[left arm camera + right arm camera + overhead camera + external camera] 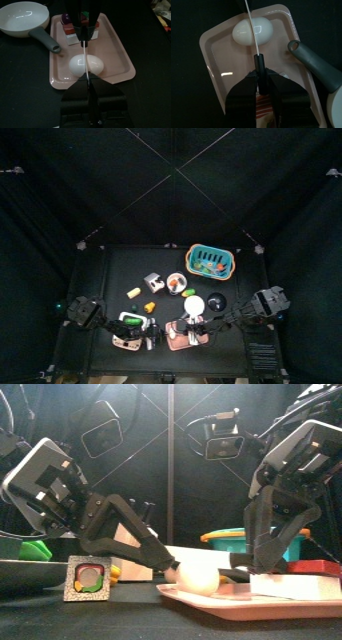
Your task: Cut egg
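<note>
A white egg [87, 66] lies on a pink tray [117, 60]; the right wrist view shows the egg [251, 29] too. My right gripper [258, 72] is shut on a knife's black handle. The thin knife blade [251, 35] stands on edge over the egg's middle. From the opposite side my left gripper [89, 82] has its tips at the egg's near edge. Its jaws stand only a narrow slit apart, and the blade [85, 50] lines up with that slit. In the front view the egg [198, 574] sits between both grippers.
A white pan [23, 17] with a grey handle [314, 62] lies beside the tray. Red and white toy pieces [80, 31] sit at the tray's far end. A teal basket [210, 258] stands at the back, with small toy foods [178, 283] on the table.
</note>
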Robot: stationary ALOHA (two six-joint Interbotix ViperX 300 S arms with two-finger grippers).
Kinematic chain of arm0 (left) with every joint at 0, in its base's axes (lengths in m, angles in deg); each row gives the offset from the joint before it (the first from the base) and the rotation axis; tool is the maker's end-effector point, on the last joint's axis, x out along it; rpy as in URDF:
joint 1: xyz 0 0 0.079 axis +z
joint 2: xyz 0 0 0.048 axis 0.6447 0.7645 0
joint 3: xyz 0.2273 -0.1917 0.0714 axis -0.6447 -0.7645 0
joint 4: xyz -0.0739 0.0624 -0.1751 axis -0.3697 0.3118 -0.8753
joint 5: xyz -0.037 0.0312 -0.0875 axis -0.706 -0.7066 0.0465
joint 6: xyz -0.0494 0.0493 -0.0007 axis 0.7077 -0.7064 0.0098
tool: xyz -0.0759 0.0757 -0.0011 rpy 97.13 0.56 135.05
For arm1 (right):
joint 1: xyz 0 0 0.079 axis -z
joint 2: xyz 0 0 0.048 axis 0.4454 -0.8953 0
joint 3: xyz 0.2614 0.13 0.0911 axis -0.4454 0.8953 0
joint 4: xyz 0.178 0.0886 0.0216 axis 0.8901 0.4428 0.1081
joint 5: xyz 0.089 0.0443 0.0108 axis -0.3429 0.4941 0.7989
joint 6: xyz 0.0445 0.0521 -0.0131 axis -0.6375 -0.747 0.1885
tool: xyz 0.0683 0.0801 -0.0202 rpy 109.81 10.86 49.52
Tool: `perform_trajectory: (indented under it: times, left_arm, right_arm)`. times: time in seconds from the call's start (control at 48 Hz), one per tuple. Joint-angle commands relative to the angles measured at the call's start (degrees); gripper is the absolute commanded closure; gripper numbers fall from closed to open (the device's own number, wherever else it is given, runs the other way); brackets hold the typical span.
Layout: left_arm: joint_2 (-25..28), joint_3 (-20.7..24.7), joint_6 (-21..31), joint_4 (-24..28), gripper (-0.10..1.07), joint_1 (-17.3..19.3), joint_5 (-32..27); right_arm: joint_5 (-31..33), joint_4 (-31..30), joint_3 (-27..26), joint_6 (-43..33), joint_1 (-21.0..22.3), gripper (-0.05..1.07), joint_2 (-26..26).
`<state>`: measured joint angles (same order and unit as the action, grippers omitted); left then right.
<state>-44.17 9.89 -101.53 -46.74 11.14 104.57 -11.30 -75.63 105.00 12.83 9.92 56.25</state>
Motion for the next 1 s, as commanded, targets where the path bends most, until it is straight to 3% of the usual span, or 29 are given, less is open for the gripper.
perform_trajectory:
  times: [0.0,0.292,0.979]
  left_arm:
    - [-0.35,-0.79,0.18,2.29,0.68,-0.18,-1.05]
    - [-0.62,-2.29,0.35,6.15,0.68,1.58,-2.20]
    - [-0.70,-2.11,0.44,6.24,0.68,2.29,-8.44]
  right_arm:
    - [0.00,0.09,-1.14,-0.09,0.35,0.57,0.18]
    - [0.26,0.44,-1.49,-0.09,0.26,0.57,-0.18]
    - [0.00,1.41,-2.64,-0.09,0.26,0.57,-2.20]
